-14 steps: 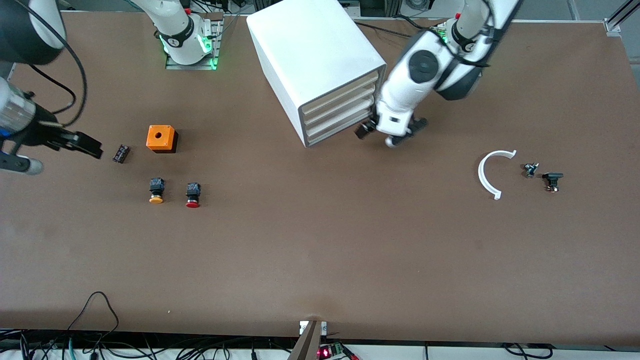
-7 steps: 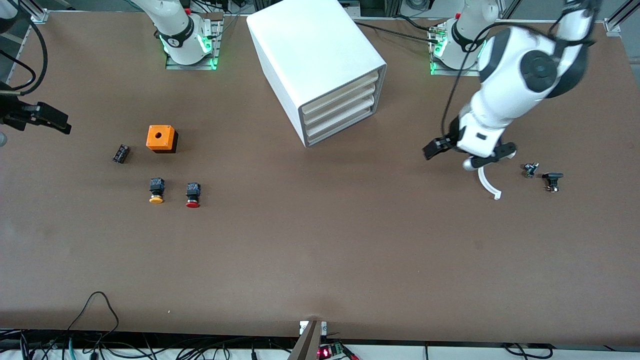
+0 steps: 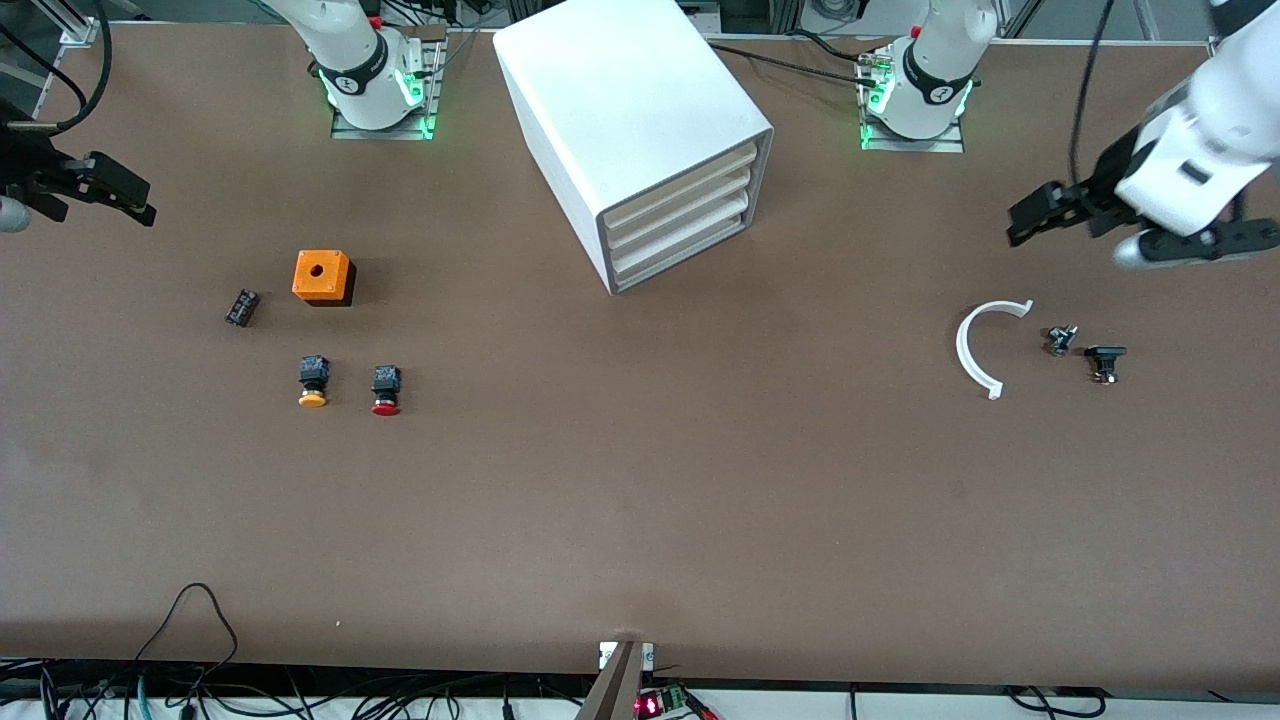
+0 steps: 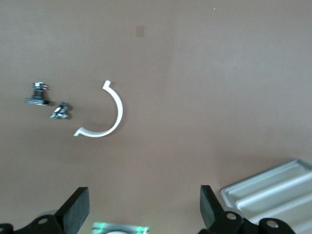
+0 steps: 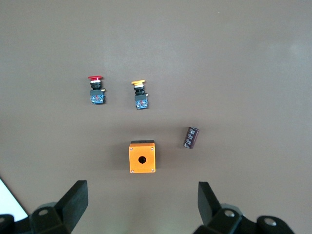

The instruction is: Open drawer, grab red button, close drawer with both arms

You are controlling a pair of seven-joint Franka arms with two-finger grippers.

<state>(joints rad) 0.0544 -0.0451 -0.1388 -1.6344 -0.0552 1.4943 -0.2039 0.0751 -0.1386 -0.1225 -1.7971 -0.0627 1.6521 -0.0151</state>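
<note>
The white cabinet (image 3: 630,110) stands near the robots' bases, and its three drawers (image 3: 680,215) are all shut. The red-capped button (image 3: 385,390) lies on the table toward the right arm's end, beside a yellow-capped one (image 3: 313,383). It also shows in the right wrist view (image 5: 96,90). My right gripper (image 3: 115,190) is open and empty, up in the air over the table's edge at the right arm's end (image 5: 141,214). My left gripper (image 3: 1040,212) is open and empty, over the table at the left arm's end (image 4: 144,217).
An orange box with a hole (image 3: 322,277) and a small dark cylinder (image 3: 241,307) lie farther from the camera than the buttons. A white arc piece (image 3: 985,345) and two small metal parts (image 3: 1061,340) (image 3: 1104,362) lie toward the left arm's end.
My left gripper has swung away from the cabinet's front toward the left arm's end of the table. My right gripper has drawn back to the table's edge. The drawers stay shut.
</note>
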